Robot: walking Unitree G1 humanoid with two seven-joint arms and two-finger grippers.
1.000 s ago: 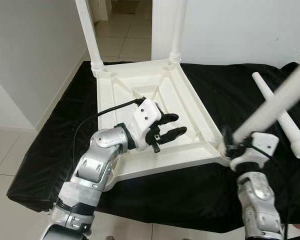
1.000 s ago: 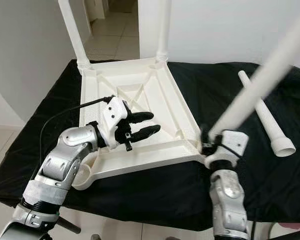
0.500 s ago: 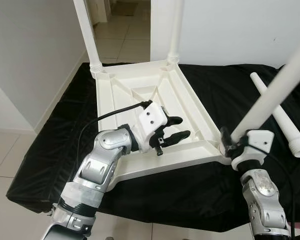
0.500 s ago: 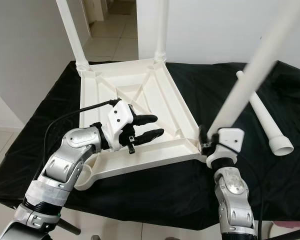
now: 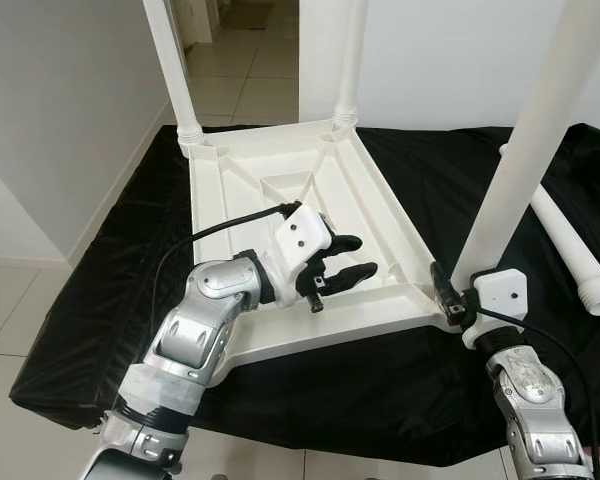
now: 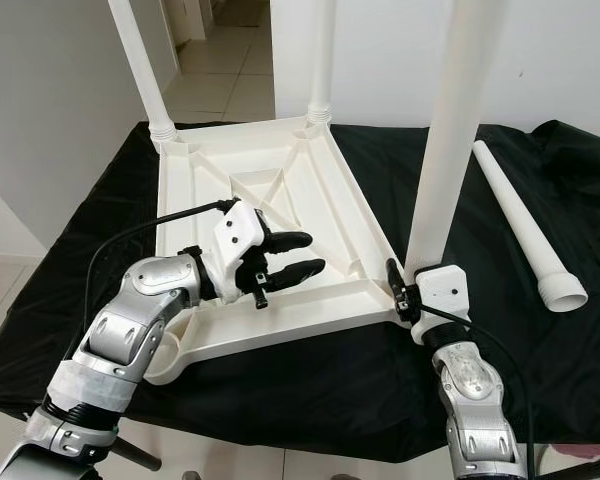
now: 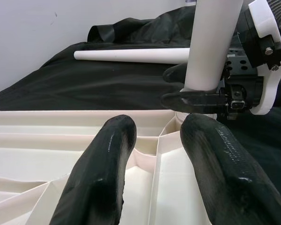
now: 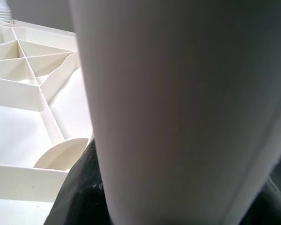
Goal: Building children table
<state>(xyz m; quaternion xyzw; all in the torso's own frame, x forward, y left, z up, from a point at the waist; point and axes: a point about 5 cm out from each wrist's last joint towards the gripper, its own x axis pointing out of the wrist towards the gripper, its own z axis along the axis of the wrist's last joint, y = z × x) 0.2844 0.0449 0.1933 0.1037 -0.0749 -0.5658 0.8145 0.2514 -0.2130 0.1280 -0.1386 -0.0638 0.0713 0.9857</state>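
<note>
A white plastic table top (image 5: 280,190) lies upside down on a black cloth. Two white legs (image 5: 170,60) (image 5: 352,50) stand in its far corners. My right gripper (image 5: 448,300) is shut on the bottom of a third leg (image 5: 515,150), which it holds nearly upright at the near right corner. In the right wrist view this leg (image 8: 178,112) stands just beside the round corner socket (image 8: 61,154). Over the ribbed underside, my left gripper (image 5: 358,255) is open and holds nothing; its fingers (image 7: 103,173) point toward the held leg (image 7: 213,42).
A fourth white leg (image 5: 570,250) lies loose on the black cloth (image 5: 120,250) to the right of the table top. A white wall runs behind; tiled floor lies to the left and beyond. The cloth's front edge is close to my body.
The leg in my right gripper has swung from a strong tilt to nearly upright, and its base has stayed at the near right corner. The left gripper has barely moved.
</note>
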